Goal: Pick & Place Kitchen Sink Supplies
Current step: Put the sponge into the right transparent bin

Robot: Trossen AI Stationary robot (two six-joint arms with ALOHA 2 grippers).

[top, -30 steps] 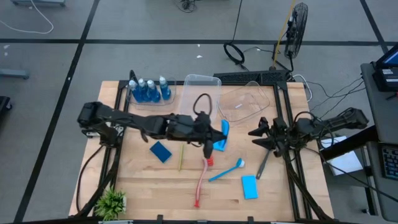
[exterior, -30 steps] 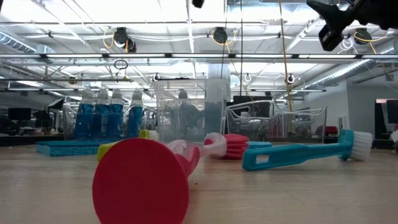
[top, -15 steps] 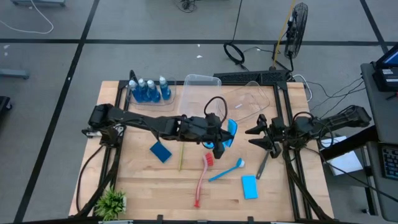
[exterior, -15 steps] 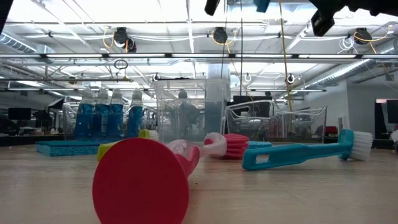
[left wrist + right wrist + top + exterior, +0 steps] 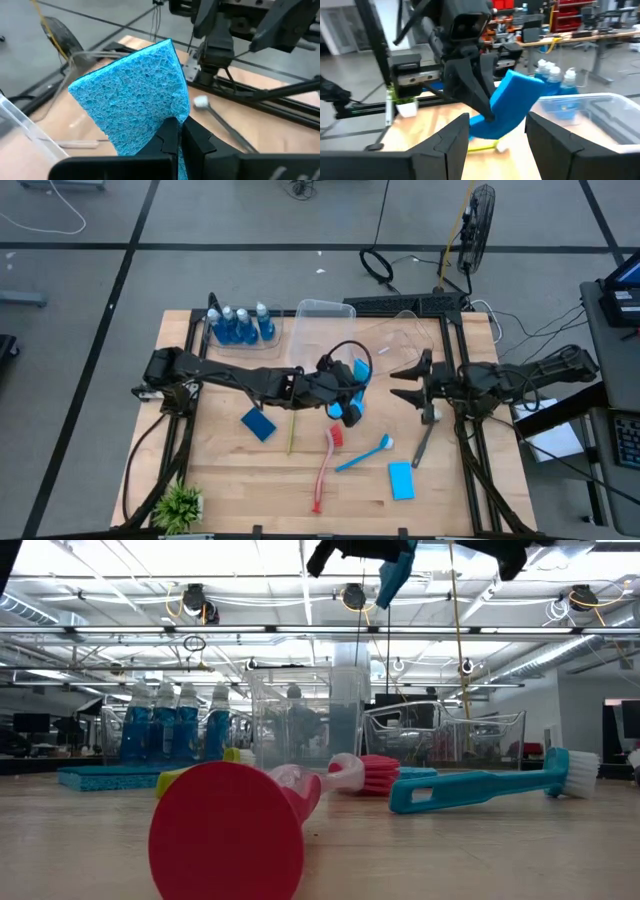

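Blue sponge (image 5: 357, 388) is what I'm carrying in the left gripper (image 5: 348, 392), pinched tight by one edge and held up in the air over the middle of the table (image 5: 230, 465), just in front of the clear tubs (image 5: 325, 320) at the far edge. In the left wrist view the fingers are biting only a thin strip of the sponge (image 5: 135, 102), and most of it is standing free above them. That's my main worry: I'm judging the hold as shallow, so a quick swing or a stop could let the soft foam twist and drop out, likely onto the brushes below.

I'm also watching the right gripper (image 5: 412, 380), which is hanging wide and empty over the table's right side, facing the sponge (image 5: 512, 105) head on and near to it. If I'm handing over, the risk is closing on a corner only, or the two grippers knocking together. Letting go with the left before the right is gripping would drop it.

Below, the red brush (image 5: 326, 460), the blue brush (image 5: 364, 452) and the grey brush (image 5: 424, 442) are lying near the front edge, with three more sponges flat on the wood and the bottles (image 5: 240, 325) at the far left corner, beside the tubs.
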